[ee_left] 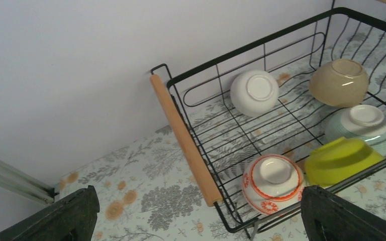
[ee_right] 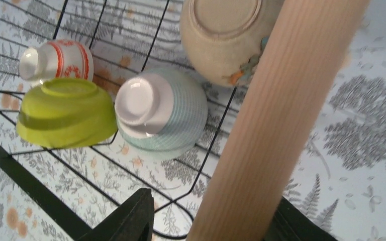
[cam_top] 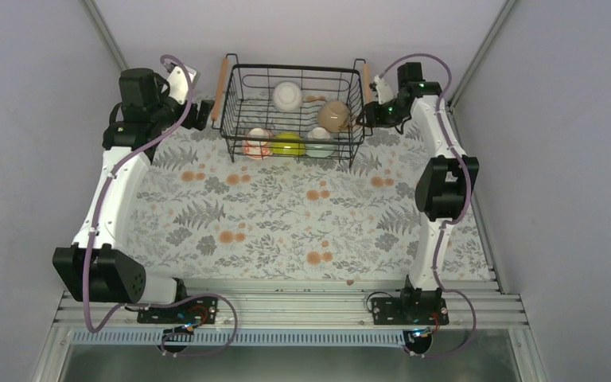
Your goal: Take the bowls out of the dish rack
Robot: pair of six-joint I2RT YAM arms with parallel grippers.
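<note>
While bowls [cam_top: 289,144] sit in the dish rack [cam_top: 294,68], right gripper [ee_right: 211,221] straddles its wooden handle [ee_right: 276,100], grip unclear; left gripper [ee_left: 201,213] spread wide, other handle next.

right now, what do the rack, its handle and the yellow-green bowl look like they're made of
Dish rack: thin black wire, likely coated metal, satin finish.
Handle: light wood, with fine straight grain showing, apparently unvarnished.
Yellow-green bowl: smooth, even colour with a soft sheen. It could be plastic or glazed ceramic; the look leaves it open.
</note>
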